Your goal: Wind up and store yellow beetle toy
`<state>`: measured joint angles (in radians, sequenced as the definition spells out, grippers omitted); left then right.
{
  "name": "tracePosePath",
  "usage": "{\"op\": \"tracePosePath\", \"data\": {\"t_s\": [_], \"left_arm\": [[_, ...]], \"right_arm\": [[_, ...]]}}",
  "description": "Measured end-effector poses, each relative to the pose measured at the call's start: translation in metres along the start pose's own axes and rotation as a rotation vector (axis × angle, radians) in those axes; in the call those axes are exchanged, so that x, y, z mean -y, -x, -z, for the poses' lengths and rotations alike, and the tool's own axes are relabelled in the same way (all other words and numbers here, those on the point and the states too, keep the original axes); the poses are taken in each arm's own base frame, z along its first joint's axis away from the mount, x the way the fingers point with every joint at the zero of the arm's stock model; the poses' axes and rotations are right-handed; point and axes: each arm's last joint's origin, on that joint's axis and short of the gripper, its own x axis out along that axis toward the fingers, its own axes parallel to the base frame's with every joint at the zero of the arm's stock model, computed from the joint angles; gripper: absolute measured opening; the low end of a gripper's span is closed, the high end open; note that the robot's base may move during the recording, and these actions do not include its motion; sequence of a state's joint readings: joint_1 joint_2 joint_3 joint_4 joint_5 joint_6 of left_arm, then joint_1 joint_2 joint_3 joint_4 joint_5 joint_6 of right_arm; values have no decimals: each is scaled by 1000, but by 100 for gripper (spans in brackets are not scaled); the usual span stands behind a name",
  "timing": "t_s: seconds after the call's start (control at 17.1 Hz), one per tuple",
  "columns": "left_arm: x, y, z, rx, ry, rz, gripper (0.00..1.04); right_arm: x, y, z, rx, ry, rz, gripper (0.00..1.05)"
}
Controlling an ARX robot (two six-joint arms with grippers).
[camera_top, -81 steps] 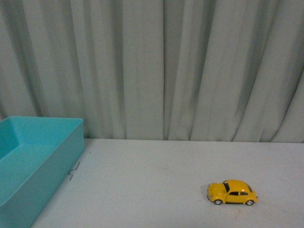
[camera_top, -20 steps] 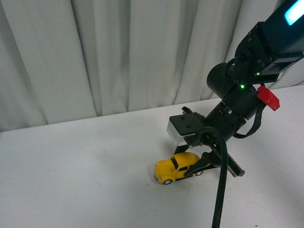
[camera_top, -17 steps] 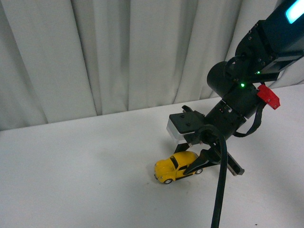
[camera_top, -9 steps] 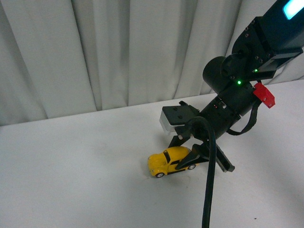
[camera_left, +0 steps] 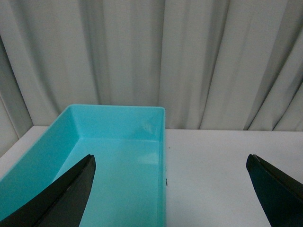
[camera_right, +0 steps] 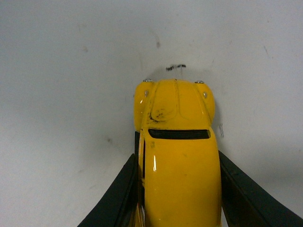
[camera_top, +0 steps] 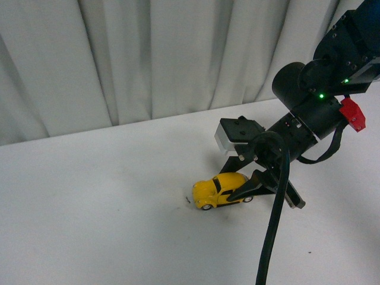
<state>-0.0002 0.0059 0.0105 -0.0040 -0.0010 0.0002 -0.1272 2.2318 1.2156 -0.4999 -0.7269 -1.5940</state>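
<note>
Your yellow beetle toy (camera_top: pixel 219 190) sits wheels-down on the bench (camera_top: pixel 89 208), right of centre. The right tool (camera_top: pixel 233 185) is clamped across its rear flanks, probably so that dragging it backward winds the spring. The left tool (camera_left: pixel 168 189) hangs apart, facing the turquoise bin (camera_left: pixel 113 113). Seconds ago the toy stood alone, ungripped.

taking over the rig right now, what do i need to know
Right claw: shut on the yellow beetle toy, fingers against both its sides; its wheels are on the white table.
Left claw: open, empty, facing the teal bin.
Done: toy grasped. Whether it is wound cannot be told.
Left: wind it if needed, then place it in the bin, which shows nothing inside.
</note>
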Motion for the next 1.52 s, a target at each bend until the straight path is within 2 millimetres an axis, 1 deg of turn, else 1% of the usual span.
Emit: {"op": "tracePosePath", "data": {"t_s": [0.12, 0.29, 0.53, 0.64, 0.88, 0.93, 0.99, 1.05, 1.52], "left_arm": [[0, 0, 0, 0, 0, 0, 98], [0, 0, 0, 0, 0, 0, 98], [0, 0, 0, 0, 0, 0, 98], [0, 0, 0, 0, 0, 0, 98], [0, 0, 0, 0, 0, 0, 98], [0, 0, 0, 0, 0, 0, 98], [0, 0, 0, 0, 0, 0, 98], [0, 0, 0, 0, 0, 0, 98], [0, 0, 0, 0, 0, 0, 98]], "right_arm": [[-8, 11, 13, -3, -26, 15, 41], [-27, 27, 31, -16, -71, 29, 41], [-48, 46, 49, -49, -106, 49, 41], [-54, 50, 53, -63, -103, 58, 41], [-53, 53, 51, -75, -101, 44, 41], [-56, 49, 51, -135, -116, -8, 61], [-58, 49, 52, -124, -129, -25, 91], [-58, 49, 52, -125, -126, -24, 98], [-57, 49, 52, -129, -125, -26, 98]]}}
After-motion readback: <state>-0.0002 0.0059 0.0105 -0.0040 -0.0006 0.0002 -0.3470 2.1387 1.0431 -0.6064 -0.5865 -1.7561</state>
